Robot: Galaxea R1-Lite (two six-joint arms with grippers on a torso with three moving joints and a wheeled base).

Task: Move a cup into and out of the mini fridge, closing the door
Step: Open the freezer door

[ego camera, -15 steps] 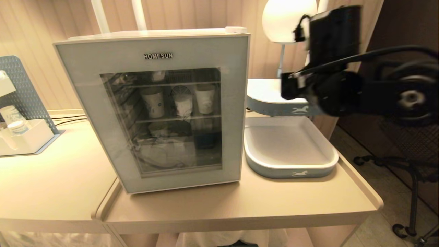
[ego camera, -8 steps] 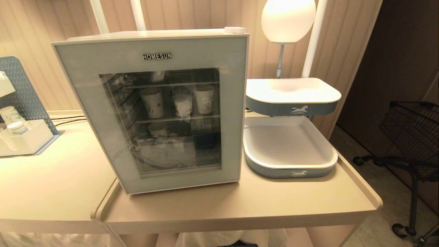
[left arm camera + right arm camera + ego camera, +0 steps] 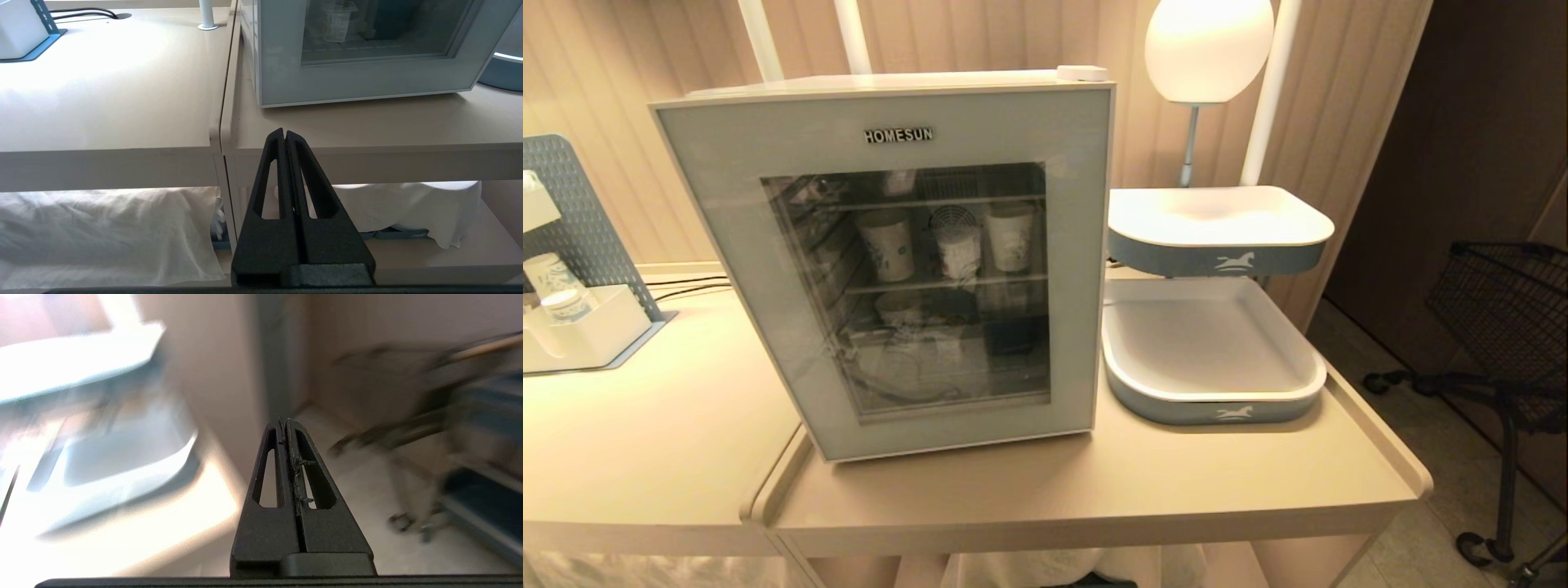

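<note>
Near the worktop's front edge stands the mini fridge [image 3: 890,261], its door [image 3: 898,408] flush, cups [image 3: 888,243] shelved inside. Left gripper [image 3: 284,132] and right gripper [image 3: 284,421] hang below, fingers pressed together, empty. Risk: shut fingers may skid off the handleless door edge.

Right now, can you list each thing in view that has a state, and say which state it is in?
door: closed flat against the mini fridge.
cups: three upright on the middle shelf behind the glass.
lamp: lit.
upper tray: nothing in it.
lower tray: nothing in it.
left claw: shut, holding nothing, below the table edge.
right claw: shut, holding nothing.
</note>
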